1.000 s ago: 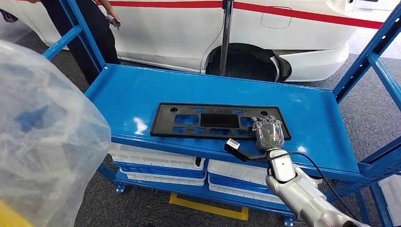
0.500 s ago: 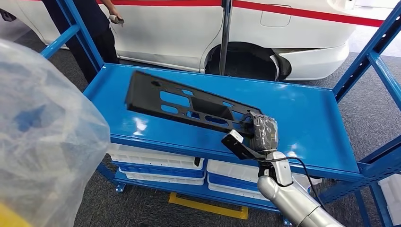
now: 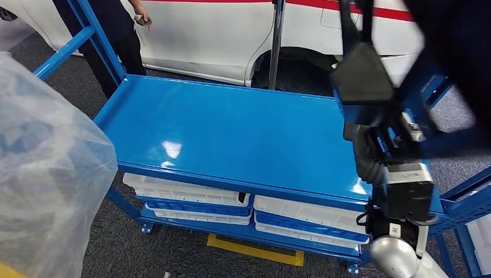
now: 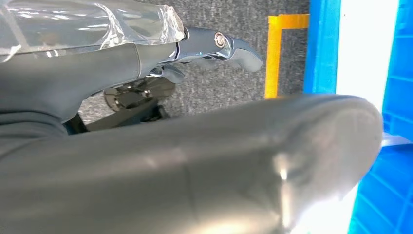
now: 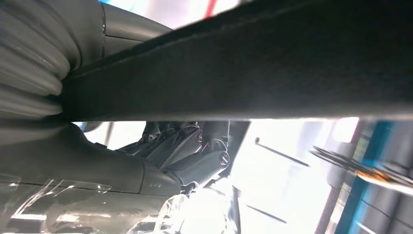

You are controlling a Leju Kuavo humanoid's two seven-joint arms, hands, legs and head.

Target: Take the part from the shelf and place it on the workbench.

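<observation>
We carry the black part [image 3: 457, 69] high off the shelf [image 3: 231, 133] — right hand [image 5: 190, 156] gripping its edge to clear the frame — left hand [image 4: 214, 44] open and empty.

The part [image 3: 457, 63] has left the shelf [image 3: 231, 133] — raised high by the right hand [image 5: 185, 156].

The glossy blue metal shelf [image 3: 231, 127] is seen on blue uprights, its raised rim running along the back edge. Light glare is reflected near the front edge. On the lower tier, white plastic trays [image 3: 191, 192] are stacked with blue plastic trays [image 3: 197, 209] side by side. The frame is stood on grey carpet floor [image 3: 173, 249], where a yellow tape strip [image 3: 255, 252] is stuck just beneath the front edge.
</observation>
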